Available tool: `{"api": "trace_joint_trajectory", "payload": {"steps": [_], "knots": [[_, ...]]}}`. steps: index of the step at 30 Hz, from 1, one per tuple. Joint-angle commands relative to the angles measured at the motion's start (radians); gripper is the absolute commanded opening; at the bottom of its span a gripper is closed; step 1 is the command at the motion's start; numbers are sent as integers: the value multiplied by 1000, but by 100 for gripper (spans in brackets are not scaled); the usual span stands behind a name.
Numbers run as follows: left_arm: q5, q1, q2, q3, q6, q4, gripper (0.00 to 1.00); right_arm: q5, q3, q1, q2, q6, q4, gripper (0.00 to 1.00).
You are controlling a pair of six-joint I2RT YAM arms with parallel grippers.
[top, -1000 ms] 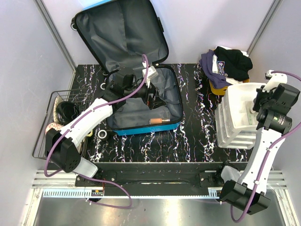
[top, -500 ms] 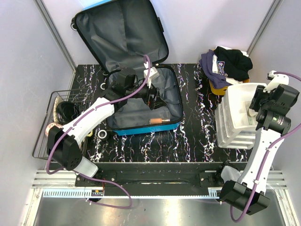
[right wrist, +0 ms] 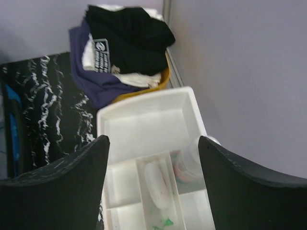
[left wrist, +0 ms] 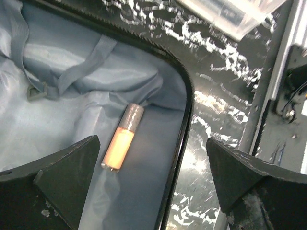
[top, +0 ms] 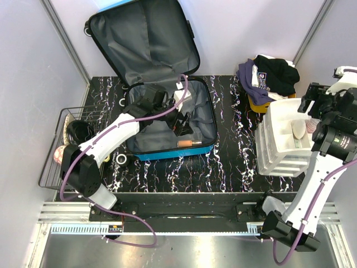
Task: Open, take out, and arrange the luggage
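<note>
Blue-shelled and lined in grey, the luggage (top: 146,39) lay wide open at the far left of the table (top: 234,162), its lid propped against the far wall and its base flat. I judged the opening step finished and the emptying well along. My left gripper (left wrist: 151,143) hung above the base with its fingers (left wrist: 62,177) spread wide, pinching nothing. Between them, toward the near right corner of the lining, lay one peach tube (left wrist: 123,137) with a grey cap, untouched, and I took it for the next thing to lift out. Something small and dark sat close to that gripper in the overhead view, but I could not tell what it was. My right gripper (right wrist: 152,141) hovered over the white organiser (right wrist: 144,127) at the right side of the table, fingers apart and empty. I counted one organiser, and in its compartments two things I could make out: one pale oval piece (right wrist: 156,181) in a middle slot and one small clear bottle (right wrist: 188,162) in the slot beside it. Some green specks at the picture's edge were too cut off to name. Beyond the organiser stood one yellow bin (right wrist: 153,86) heaped with dark clothes (right wrist: 129,33), too bundled to count. One wire basket (top: 49,151) sat at the left edge, its contents too unclear to number. What was left, by my reckoning, was the tube and the arranging.
</note>
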Motion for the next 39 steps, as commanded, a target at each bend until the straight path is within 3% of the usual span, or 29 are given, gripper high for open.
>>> {"api": "trace_joint_trajectory", "payload": {"steps": [1,4,10,19,24,28,29,36,38,39], "knots": [[-45,1,38,49,235,-151,99,-136,116,-4,32,26,-10,83],[-79,1,99,73,376,-258,99,-231,181,-4,78,48,-34,84],[-171,2,251,150,555,-404,82,-363,267,12,206,111,-51,86],[-330,10,409,162,673,-455,68,-294,230,203,318,40,18,89],[-380,25,494,202,681,-437,60,-317,232,265,397,42,50,91],[-373,74,517,248,617,-397,42,-336,202,302,443,35,67,91],[-355,83,514,274,603,-394,35,-342,198,308,450,31,69,91],[-286,125,401,294,492,-297,18,-398,123,385,491,-11,76,90],[-269,128,371,302,480,-302,17,-425,109,408,506,-15,81,89],[-246,134,365,309,487,-362,23,-431,100,419,511,-18,82,89]]}}
